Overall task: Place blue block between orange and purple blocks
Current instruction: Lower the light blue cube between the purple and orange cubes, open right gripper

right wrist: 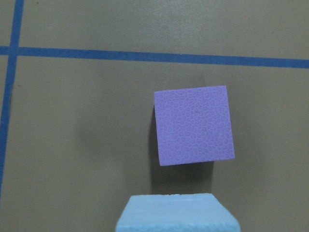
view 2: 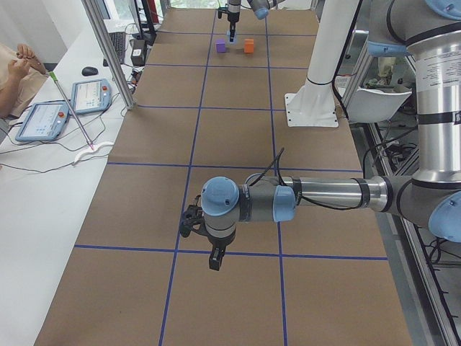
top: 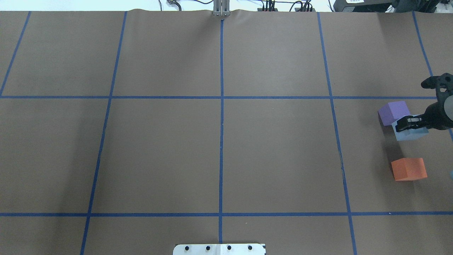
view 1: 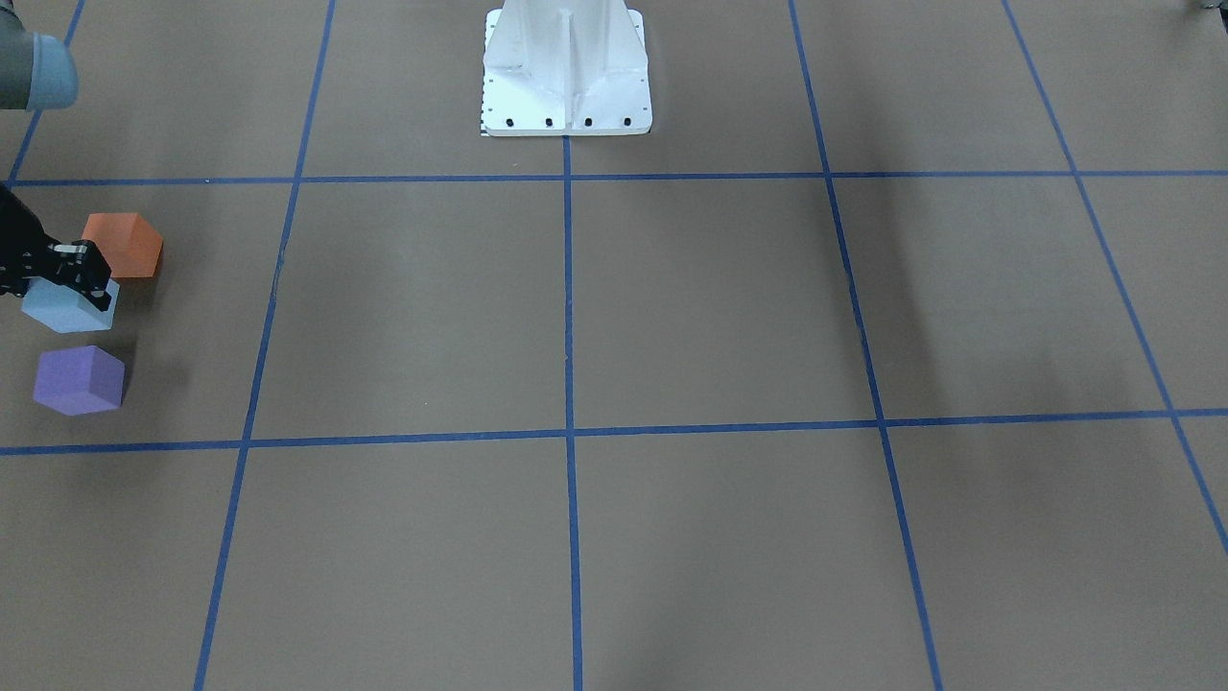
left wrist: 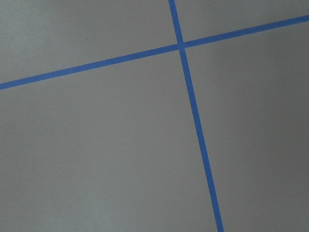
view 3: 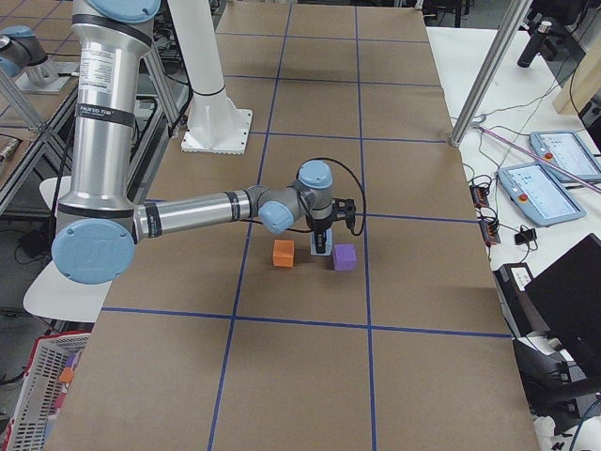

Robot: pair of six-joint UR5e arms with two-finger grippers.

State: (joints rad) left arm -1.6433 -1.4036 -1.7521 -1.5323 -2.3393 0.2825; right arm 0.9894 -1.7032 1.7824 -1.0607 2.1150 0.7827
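Overhead exterior: right gripper [top: 407, 123] is holding the blue block [top: 412, 134], fingers closed narrow on its upper part. Purple block [top: 393, 112] is sitting just beside the fingers on one side; orange block [top: 408, 169] is lying further off on the other side.

Risk: blue is sitting off-centre toward purple, so lowering or releasing here could nudge purple.

Left gripper [view 2: 214, 258] is hanging well apart over the table [top: 219, 141]; its fingers are open.

Overhead, front-facing oppose; sides lengthwise; wrists close, downward; exteriors share purple block [top: 393, 112]
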